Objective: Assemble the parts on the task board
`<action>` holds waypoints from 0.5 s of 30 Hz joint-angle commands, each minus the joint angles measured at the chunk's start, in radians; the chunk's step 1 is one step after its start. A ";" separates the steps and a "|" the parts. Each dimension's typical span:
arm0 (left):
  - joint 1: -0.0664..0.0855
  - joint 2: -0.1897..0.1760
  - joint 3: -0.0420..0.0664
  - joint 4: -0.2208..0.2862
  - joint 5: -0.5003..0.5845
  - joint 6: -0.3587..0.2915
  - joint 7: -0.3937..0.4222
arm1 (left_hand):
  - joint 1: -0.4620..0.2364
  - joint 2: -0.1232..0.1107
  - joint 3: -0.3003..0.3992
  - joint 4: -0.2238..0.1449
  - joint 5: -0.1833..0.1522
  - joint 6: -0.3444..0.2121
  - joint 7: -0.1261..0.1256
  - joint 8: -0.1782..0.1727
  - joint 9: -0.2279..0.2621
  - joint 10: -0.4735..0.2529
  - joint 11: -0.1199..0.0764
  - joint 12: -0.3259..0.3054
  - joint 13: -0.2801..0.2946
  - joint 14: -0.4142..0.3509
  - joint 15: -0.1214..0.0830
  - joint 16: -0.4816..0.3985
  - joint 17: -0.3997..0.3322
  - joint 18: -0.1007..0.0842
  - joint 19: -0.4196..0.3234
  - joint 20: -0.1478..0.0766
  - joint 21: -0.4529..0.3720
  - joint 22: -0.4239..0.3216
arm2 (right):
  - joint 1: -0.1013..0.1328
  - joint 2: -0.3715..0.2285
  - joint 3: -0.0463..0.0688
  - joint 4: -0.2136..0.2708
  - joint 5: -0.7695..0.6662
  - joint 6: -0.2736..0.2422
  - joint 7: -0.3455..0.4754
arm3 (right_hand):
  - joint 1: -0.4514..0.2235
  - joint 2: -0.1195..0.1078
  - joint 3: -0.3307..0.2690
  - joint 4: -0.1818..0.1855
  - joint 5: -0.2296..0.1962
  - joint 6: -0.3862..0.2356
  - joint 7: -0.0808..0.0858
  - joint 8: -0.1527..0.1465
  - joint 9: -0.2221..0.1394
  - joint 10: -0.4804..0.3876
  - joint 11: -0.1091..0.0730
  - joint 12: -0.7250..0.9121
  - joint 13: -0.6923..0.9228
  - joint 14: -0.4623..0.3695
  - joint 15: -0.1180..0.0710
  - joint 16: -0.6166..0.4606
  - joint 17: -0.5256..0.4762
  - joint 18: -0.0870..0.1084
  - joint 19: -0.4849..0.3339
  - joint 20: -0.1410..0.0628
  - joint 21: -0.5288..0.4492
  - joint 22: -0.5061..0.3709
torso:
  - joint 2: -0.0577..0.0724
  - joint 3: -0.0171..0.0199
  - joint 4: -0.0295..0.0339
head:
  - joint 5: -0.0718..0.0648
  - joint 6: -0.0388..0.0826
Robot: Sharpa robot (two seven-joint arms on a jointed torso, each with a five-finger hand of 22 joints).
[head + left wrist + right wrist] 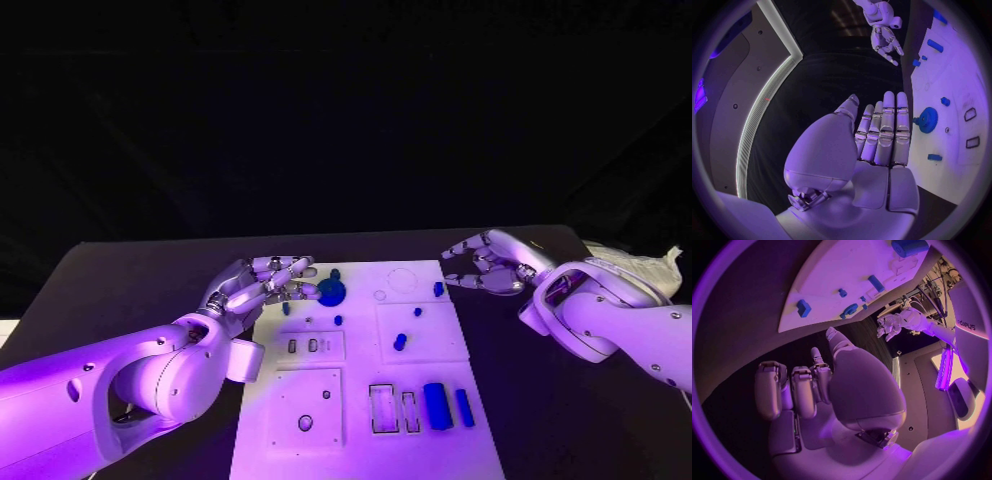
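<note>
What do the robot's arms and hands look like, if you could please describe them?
Both arms are smooth, rounded white shells with small dark screw holes. The left arm and the right arm each widen into a bulky wrist housing. The left hand and right hand are silver metal, with segmented fingers and paler pads. Some loose cables show in the background.

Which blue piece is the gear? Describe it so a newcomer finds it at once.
Start at the white task board in the middle of the black table, and go to its far end on the robot's left. There, by the fingertips of the left hand, lies the gear. It is round and toothed; the neighbouring blue pieces are small.
</note>
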 commanded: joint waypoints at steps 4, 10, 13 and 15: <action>0.000 0.003 0.000 -0.003 0.002 0.023 0.007 | 0.009 0.002 0.001 -0.005 -0.001 0.002 0.005 -0.005 -0.001 0.005 0.005 -0.006 0.000 0.008 0.001 -0.006 0.002 0.011 0.008 0.000 -0.005 -0.001 | -0.014 0.015 0.000 -0.035 0.034 0.023 0.028 | 0.013 -0.002 0.001 -0.010 -0.007 0.005 -0.001 -0.001 -0.001 0.015 0.002 -0.003 0.141 0.098 -0.001 0.003 0.235 -0.008 -0.008 0.000 -0.003 0.025 | 0.001 0.0020 -0.0005 | -0.011 -0.002; 0.000 0.006 0.000 -0.006 0.002 0.025 0.007 | 0.009 0.002 0.001 -0.005 -0.001 0.002 0.005 -0.005 -0.001 0.005 0.005 -0.006 0.000 0.008 0.001 -0.006 0.002 0.011 0.008 0.000 -0.005 -0.001 | -0.023 0.040 0.000 -0.066 0.026 0.030 0.017 | 0.019 -0.001 0.002 -0.015 -0.010 0.005 -0.001 0.000 -0.001 0.016 0.002 -0.001 0.142 0.098 -0.001 0.004 0.236 -0.008 -0.008 0.000 -0.003 0.025 | 0.001 0.0001 0.0016 | -0.011 -0.007; 0.000 0.008 0.000 -0.007 0.002 0.025 0.007 | 0.009 0.002 0.001 -0.005 -0.001 0.002 0.005 -0.005 -0.001 0.005 0.005 -0.006 0.000 0.008 0.001 -0.006 0.002 0.011 0.008 0.000 -0.005 -0.001 | -0.030 0.057 0.000 -0.086 0.017 0.038 0.013 | 0.034 0.000 0.005 -0.029 -0.013 0.006 -0.001 0.000 0.000 0.017 0.002 0.000 0.143 0.098 -0.001 0.005 0.238 -0.008 -0.007 0.000 -0.003 0.025 | 0.001 -0.0002 0.0016 | -0.010 -0.011; -0.001 0.008 0.000 -0.009 0.002 0.026 0.007 | 0.009 0.002 0.001 -0.005 -0.001 0.002 0.005 -0.005 -0.001 0.005 0.005 -0.006 0.000 0.008 0.001 -0.006 0.002 0.011 0.008 0.000 -0.005 -0.001 | -0.035 0.064 0.000 -0.093 0.013 0.040 0.010 | 0.036 0.000 0.006 -0.031 -0.013 0.007 -0.001 0.001 0.000 0.017 0.002 0.000 0.143 0.099 -0.001 0.005 0.238 -0.008 -0.007 -0.001 -0.003 0.025 | 0.000 -0.0004 0.0017 | -0.009 -0.012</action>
